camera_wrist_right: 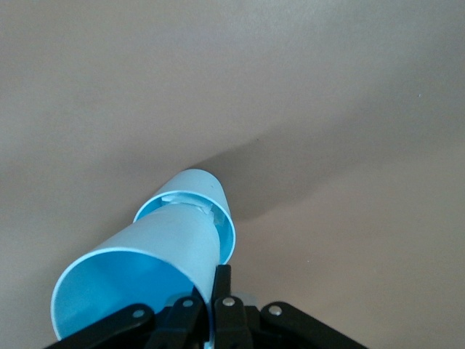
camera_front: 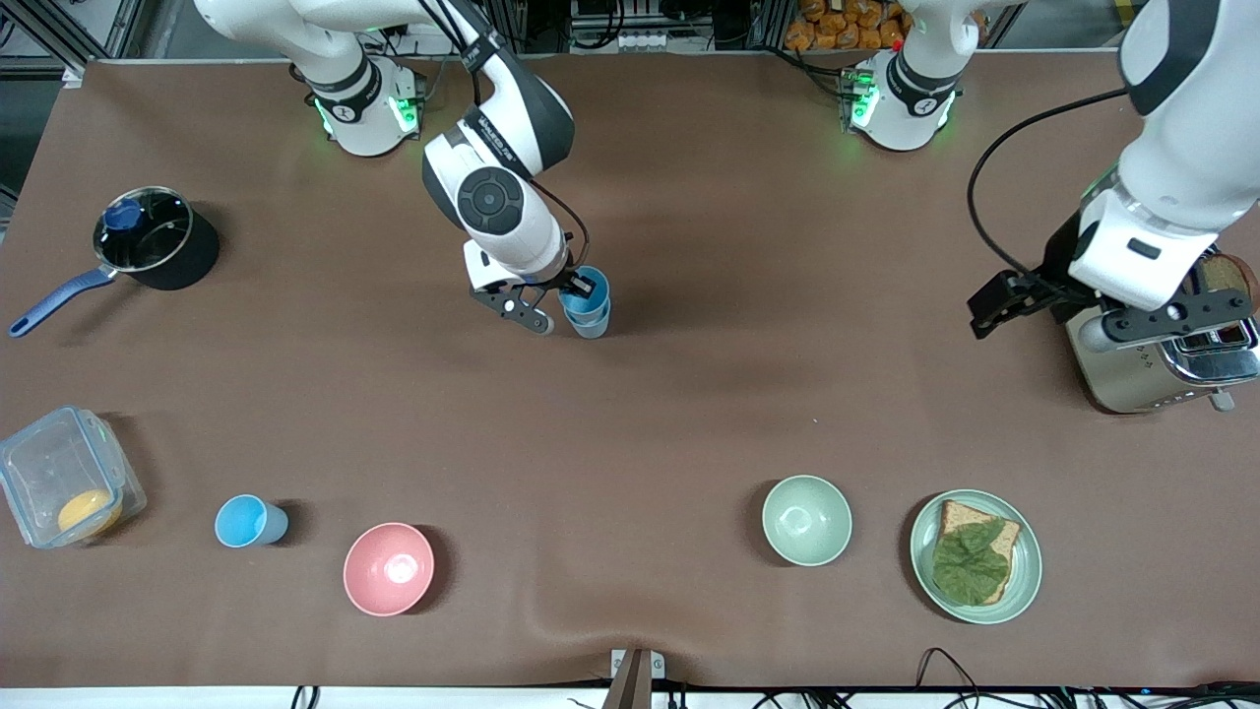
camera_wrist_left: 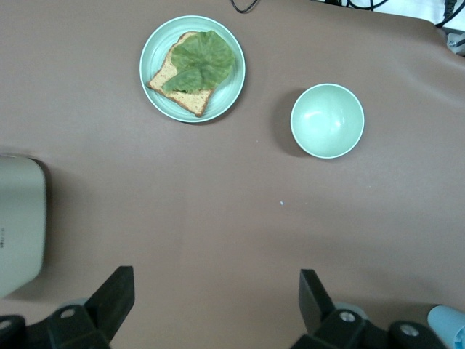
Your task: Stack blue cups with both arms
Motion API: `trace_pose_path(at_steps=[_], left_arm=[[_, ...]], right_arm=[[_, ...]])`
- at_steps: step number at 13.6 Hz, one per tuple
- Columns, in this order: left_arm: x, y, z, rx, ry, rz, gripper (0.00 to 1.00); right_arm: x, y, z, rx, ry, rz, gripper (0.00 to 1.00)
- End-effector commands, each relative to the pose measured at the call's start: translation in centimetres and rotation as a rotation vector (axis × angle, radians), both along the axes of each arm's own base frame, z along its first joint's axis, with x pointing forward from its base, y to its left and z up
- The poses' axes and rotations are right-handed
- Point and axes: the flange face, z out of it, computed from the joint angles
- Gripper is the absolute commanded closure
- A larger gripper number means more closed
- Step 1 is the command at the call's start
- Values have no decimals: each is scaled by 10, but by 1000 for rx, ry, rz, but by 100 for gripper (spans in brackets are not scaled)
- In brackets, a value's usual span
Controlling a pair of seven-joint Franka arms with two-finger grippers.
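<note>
My right gripper [camera_front: 566, 293] is shut on the wall of a bright sky-blue cup [camera_front: 588, 286], one finger inside and one outside. That cup sits tilted inside a paler grey-blue cup [camera_front: 595, 326] that stands mid-table. In the right wrist view the held cup [camera_wrist_right: 145, 262] fills the near field, its base is in the lower cup [camera_wrist_right: 221, 200], and the gripper [camera_wrist_right: 212, 285] clamps its rim. Another sky-blue cup [camera_front: 251, 520] is near the front edge, toward the right arm's end. My left gripper [camera_front: 1053, 295] [camera_wrist_left: 214, 291] is open and empty, over bare table beside the toaster.
A toaster [camera_front: 1162, 369] with bread stands at the left arm's end. A pale green bowl [camera_front: 806, 520] and a plate [camera_front: 1024, 581] with bread and lettuce sit near the front. A pink bowl [camera_front: 388, 569], a clear container [camera_front: 59, 473] and a saucepan [camera_front: 148, 236] are toward the right arm's end.
</note>
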Motion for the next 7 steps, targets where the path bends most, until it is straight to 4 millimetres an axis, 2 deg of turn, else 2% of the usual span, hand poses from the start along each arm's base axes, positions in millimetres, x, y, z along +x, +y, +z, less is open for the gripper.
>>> trace_pose_path(at_steps=[1, 4, 6, 7], left_arm=[[-7, 6, 8, 24, -4, -94, 0], [-4, 16, 22, 27, -29, -113, 0], [-3, 26, 23, 32, -27, -104, 0], [-3, 27, 23, 32, -26, -102, 0]], right_arm=[[-10, 11, -3, 0, 6, -32, 100], [-15, 14, -6, -7, 13, -26, 100], [-11, 11, -7, -8, 13, -31, 100], [-6, 6, -6, -11, 14, -40, 79]])
